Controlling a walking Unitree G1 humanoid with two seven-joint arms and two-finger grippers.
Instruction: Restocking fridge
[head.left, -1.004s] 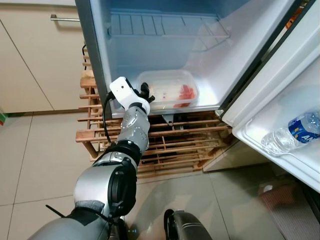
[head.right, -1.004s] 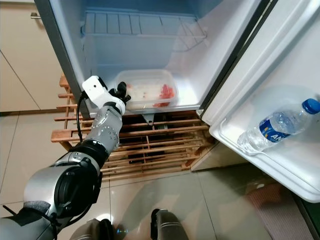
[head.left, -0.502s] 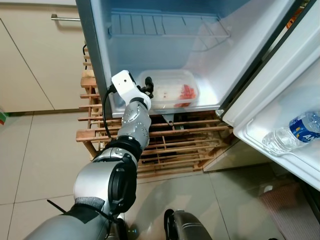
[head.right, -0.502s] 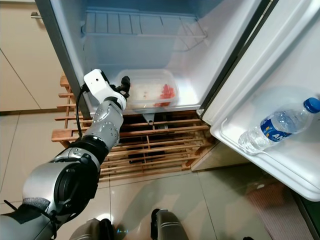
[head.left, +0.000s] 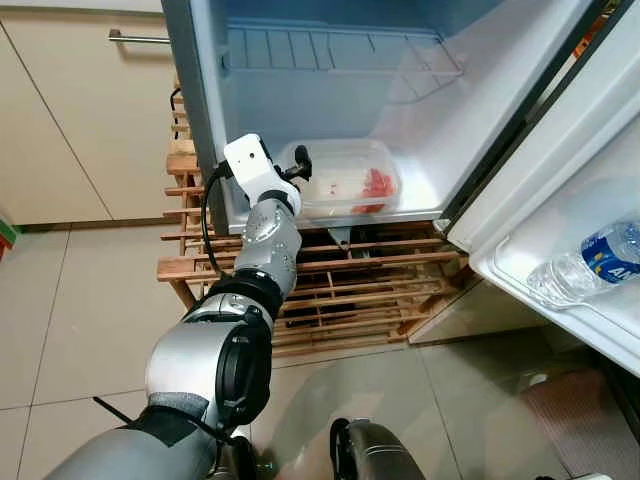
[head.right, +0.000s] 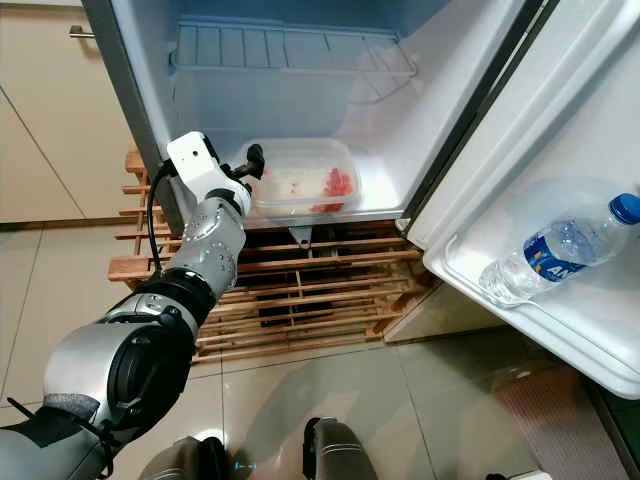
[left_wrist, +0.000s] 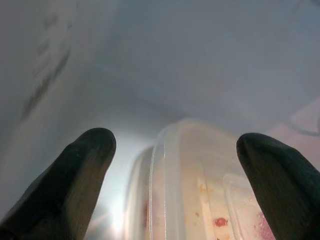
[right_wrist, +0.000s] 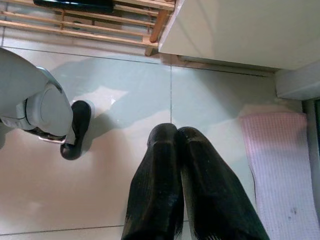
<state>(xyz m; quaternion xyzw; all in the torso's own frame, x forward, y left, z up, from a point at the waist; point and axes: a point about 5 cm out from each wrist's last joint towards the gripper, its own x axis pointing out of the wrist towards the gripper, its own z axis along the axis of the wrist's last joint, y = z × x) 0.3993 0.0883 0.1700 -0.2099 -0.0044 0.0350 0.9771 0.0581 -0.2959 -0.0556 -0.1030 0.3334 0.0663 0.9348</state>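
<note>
Left wrist view shows the left gripper (left_wrist: 172, 150) spread wide, empty, straddling the clear lidded plastic food box (head.left: 340, 180) on the white fridge floor (head.left: 412, 192); placement looks finished, so withdrawing seems next.

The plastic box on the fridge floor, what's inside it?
Through the clear plastic box, red pieces of food show at its right end and pale smears across the bottom. What they are cannot be told. The open left pincer covers its left corner.
</note>
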